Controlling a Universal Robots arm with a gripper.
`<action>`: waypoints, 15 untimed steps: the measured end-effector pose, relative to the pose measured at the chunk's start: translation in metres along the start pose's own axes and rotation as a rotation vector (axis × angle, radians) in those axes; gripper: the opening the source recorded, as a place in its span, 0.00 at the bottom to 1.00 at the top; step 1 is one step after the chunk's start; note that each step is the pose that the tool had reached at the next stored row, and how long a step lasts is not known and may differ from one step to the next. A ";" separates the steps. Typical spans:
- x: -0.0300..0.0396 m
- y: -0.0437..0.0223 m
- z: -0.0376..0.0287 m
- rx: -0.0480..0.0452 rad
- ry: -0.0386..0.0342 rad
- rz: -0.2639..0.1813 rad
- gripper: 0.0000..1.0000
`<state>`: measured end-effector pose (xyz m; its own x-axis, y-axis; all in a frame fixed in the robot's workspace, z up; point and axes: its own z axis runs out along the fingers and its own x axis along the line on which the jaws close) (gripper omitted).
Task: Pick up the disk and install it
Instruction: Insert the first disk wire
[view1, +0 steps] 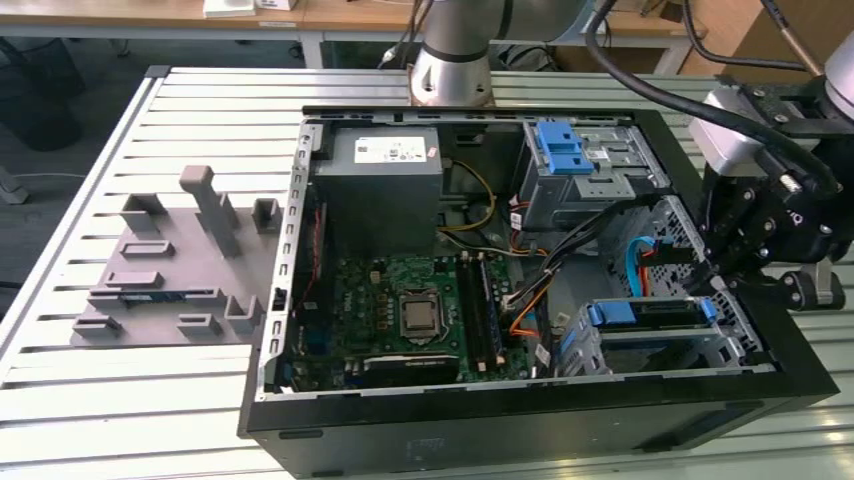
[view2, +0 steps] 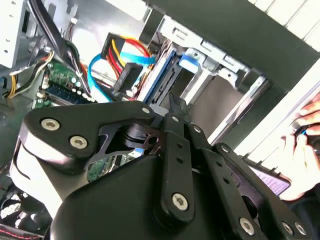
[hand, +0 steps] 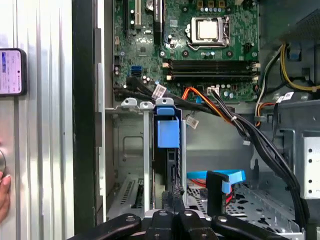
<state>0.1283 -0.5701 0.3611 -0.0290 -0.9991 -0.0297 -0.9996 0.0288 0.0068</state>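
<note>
Blue-bracketed disk (hand: 166, 150) (caged), gripper (hand: 174, 197) beside.

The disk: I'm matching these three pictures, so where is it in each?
Exterior view: the disk, in the drive cage toward the exterior view's right.
First wrist view: on edge in that cage.
Second wrist view: in the cage, beside the cables.
Shared landmark: the green motherboard.

In the first wrist view the disk (hand: 167, 150) stands on edge in a metal bay (hand: 131, 150) of the open computer case, its blue bracket tab facing the motherboard (hand: 190, 45), with the gripper (hand: 175, 212) just beside its near end, fingers close together
</note>
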 end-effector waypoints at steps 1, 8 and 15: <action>-0.0003 -0.0001 0.0000 0.0000 0.0000 0.000 0.11; -0.0150 0.0004 -0.0014 0.0030 -0.0001 0.000 0.11; -0.0344 0.0010 -0.0062 0.0106 0.0000 0.000 0.11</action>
<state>0.1283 -0.5359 0.3683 -0.0288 -0.9991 -0.0297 -0.9996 0.0289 -0.0038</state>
